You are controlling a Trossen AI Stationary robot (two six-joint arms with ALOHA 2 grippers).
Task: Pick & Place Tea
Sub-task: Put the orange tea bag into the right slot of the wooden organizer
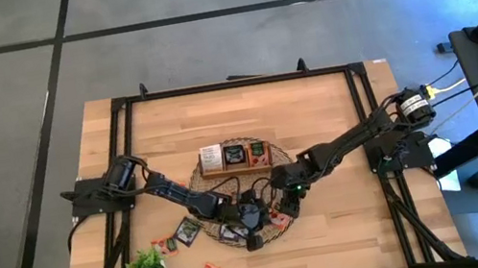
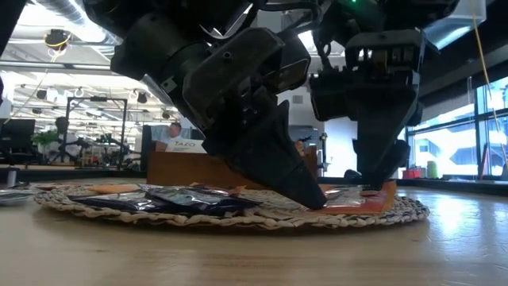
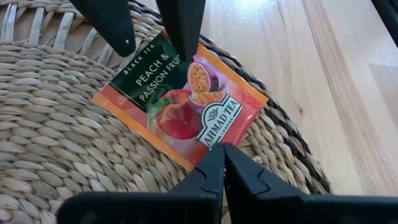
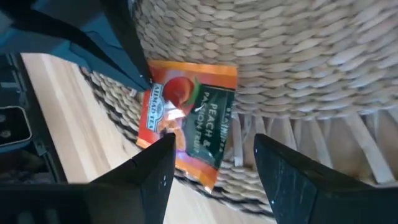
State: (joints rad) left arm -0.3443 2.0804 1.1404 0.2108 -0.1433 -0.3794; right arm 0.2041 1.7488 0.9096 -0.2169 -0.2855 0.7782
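**Two tools meet over one peach sachet**

Left tool (image 3: 217, 152), fingers pressed together, touches the edge of an orange tea sachet (image 3: 181, 98) with a dark green panel reading "Peach & Passion Fruit". Right tool (image 4: 208, 158), fingers spread wide, hovers over the same sachet. It lies flat near the 4 o'clock rim of the round woven wicker mat (image 1: 286, 230) on the pale wooden table (image 1: 334, 118). Dark sachets (image 2: 186, 199) lie beside it.

glossy sachet (image 3: 186, 102), rough wicker mat (image 3: 56, 124)
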